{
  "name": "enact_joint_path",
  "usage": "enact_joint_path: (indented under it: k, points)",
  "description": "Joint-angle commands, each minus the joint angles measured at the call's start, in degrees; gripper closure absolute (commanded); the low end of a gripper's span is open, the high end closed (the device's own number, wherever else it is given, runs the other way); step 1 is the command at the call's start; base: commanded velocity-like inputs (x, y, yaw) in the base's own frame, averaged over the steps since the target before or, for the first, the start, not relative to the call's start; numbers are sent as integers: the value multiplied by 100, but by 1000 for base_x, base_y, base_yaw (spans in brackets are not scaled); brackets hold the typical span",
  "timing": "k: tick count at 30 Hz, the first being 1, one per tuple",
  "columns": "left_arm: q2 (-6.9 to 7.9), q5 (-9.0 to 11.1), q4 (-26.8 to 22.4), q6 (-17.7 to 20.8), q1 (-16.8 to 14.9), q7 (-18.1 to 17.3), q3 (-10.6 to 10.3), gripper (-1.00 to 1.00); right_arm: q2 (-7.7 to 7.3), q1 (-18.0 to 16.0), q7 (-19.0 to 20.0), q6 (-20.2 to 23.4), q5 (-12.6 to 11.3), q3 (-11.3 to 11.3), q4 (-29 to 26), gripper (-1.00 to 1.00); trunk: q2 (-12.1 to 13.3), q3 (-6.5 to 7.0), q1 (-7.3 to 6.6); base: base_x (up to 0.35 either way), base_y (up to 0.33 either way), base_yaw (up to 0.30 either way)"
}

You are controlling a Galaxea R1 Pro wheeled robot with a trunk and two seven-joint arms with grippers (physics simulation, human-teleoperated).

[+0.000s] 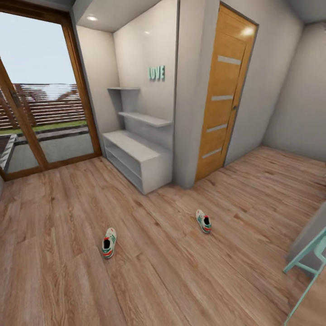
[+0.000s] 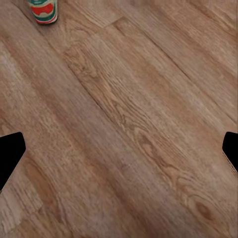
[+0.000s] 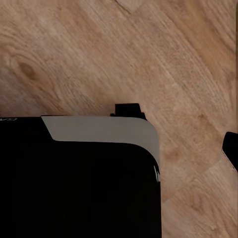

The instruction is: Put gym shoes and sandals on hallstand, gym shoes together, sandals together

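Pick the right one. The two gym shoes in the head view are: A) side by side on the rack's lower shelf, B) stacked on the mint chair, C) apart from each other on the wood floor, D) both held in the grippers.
C: one gym shoe lies on the corridor floor at the left, the other gym shoe farther right, with bare planks between them and the hallstand behind.

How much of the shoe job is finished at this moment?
Nothing looks done: both gym shoes, the left one and the right one, lie apart on the corridor floor. The hallstand holds no shoes. Nothing is in hand; the left gripper is open over bare floor. All placing remains.
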Motion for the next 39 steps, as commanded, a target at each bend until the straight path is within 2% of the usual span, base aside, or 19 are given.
enact_joint_path:
  k: [1,10,19,21,24,25,28,30,33,35,36,37,38,39]
  points:
    - [0,-1,1,-16,-2,-1,1,-100,2,-3,4,-10,-2,-18,2,-100,-2,-1,3,344,0,-155]
    - [1,-1,1,-16,-2,-1,1,-100,28,-3,12,-10,24,-6,11,-100,-2,37,3,345,0,-174]
    - [8,-26,-29,-13,-9,-1,1,-100,37,-3,19,-9,33,12,17,-100,-2,43,3,346,0,-30]
    - [11,-39,-56,46,-96,-1,1,-100,31,-3,22,-6,33,10,4,-100,-2,43,3,348,0,-2]
    - [15,-42,-68,222,-317,-1,1,-100,29,-3,22,-3,30,9,-7,-100,-2,43,3,348,0,-1]
    - [16,-47,-79,535,-597,-1,1,-100,29,-3,12,-6,32,7,-89,-100,-2,43,3,348,0,0]
    - [14,-51,-170,1010,-1039,-1,1,-100,27,-3,1,30,25,2,-386,-100,-2,43,3,348,0,0]
    - [1,-47,-306,1434,-1469,-1,-3,-100,22,-34,-1,84,14,1,-636,-100,-2,43,3,348,-7,0]
    - [-10,-46,-445,1799,-1791,-3,-5,-100,23,-83,-2,177,16,-2,-742,-100,-2,43,3,348,-36,0]
    - [-18,-44,-620,2140,-2084,-12,-7,-100,25,-246,-6,390,20,-5,-905,-100,-2,43,3,348,-59,0]
    - [-21,-41,-756,2322,-2260,-17,-7,-100,26,-371,-7,618,22,-7,-1104,-100,-2,43,3,348,-68,0]
    - [-25,-38,-1043,2548,-2537,-23,-12,-100,27,-568,-1,1291,9,-8,-1602,-100,-2,43,3,348,-80,0]
    - [-35,-39,-1250,2627,-2667,-25,-16,-100,28,-651,0,1868,2,-9,-1998,-100,-2,43,3,348,-84,0]
    - [-50,-41,-1384,2656,-2728,-26,-21,-100,31,-684,-4,2208,1,-9,-2252,-100,-2,43,3,348,-86,0]
